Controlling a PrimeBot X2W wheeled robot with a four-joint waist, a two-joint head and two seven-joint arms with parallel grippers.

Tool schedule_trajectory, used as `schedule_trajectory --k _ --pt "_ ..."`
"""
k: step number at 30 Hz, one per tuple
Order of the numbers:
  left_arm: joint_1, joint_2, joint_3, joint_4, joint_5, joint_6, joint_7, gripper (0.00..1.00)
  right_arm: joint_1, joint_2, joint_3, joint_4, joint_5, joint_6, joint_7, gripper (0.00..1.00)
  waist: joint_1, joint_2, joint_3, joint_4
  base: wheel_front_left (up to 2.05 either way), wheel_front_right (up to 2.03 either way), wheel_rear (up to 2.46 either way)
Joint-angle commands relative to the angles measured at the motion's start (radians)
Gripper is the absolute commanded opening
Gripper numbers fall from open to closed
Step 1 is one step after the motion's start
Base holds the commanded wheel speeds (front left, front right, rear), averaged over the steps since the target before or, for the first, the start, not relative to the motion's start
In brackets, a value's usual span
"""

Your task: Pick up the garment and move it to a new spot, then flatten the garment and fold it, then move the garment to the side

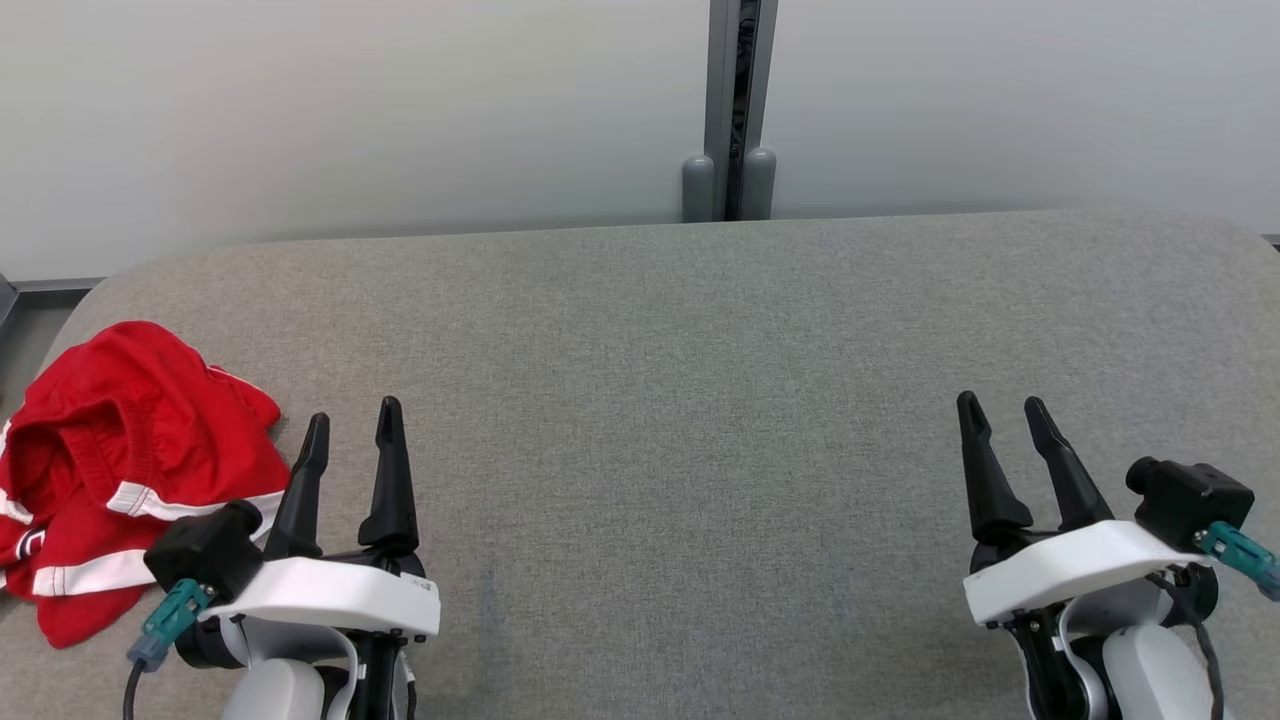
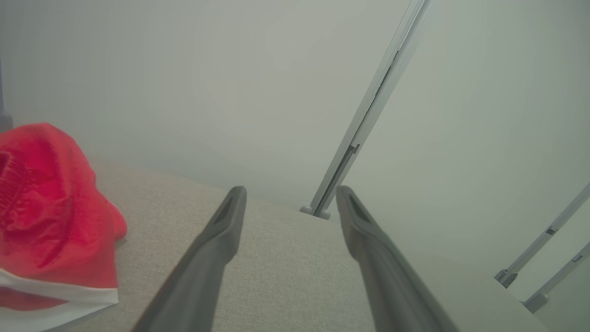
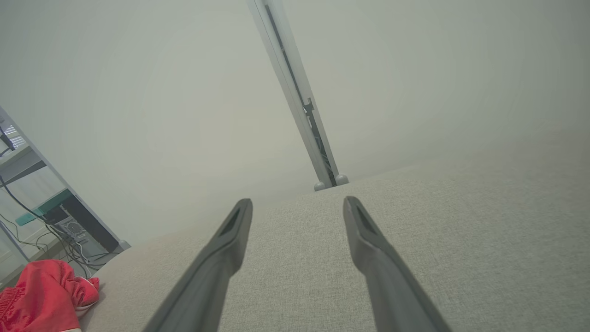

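We hold both jaws released and empty over the worktop (image 1: 700, 420), the garment (image 1: 120, 450) crumpled at its left edge just beside our left jaws — likely the nearer pair for the pick-up — with the middle suiting the flattening.

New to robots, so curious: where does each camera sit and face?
Head view: on the head, facing down at the grey table; both open jaws show.
Left wrist view: on the left wrist, facing the wall along its own fingers.
Right wrist view: on the right wrist, facing across the table along its fingers.
Shared: all show the red garment.
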Motion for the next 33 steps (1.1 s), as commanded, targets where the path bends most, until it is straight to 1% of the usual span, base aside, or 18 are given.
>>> schedule_trajectory --k 1,8,17,23,33 --pt "0.001 0.005 0.0 -0.004 0.021 -0.003 -0.007 1.0 0.0 -0.01 0.004 -0.017 -0.022 0.002 -0.01 1.0 0.0 0.0 0.0 0.0 0.0 0.0 0.0" --pt "0.006 0.005 -0.004 0.0 0.082 -0.021 -0.016 1.0 0.0 -0.011 0.036 -0.03 -0.092 0.002 -0.034 1.0 0.0 0.0 0.0 -0.001 0.0 0.0 0.0" --pt "0.008 0.006 -0.009 -0.005 0.164 -0.014 -0.03 1.0 0.002 -0.012 0.058 -0.04 -0.166 0.002 -0.061 1.0 0.0 0.0 -0.001 0.002 0.0 0.0 0.0" --pt "0.012 0.006 -0.012 0.006 0.187 -0.018 -0.037 1.0 0.007 -0.013 0.062 -0.041 -0.213 0.002 -0.078 1.0 0.0 0.0 -0.002 -0.001 0.0 0.0 0.0" --pt "0.016 0.007 -0.009 0.01 0.246 -0.008 -0.049 1.0 0.014 -0.014 0.037 -0.024 -0.244 0.002 -0.107 1.0 0.0 0.0 -0.004 -0.004 0.0 0.0 0.0"
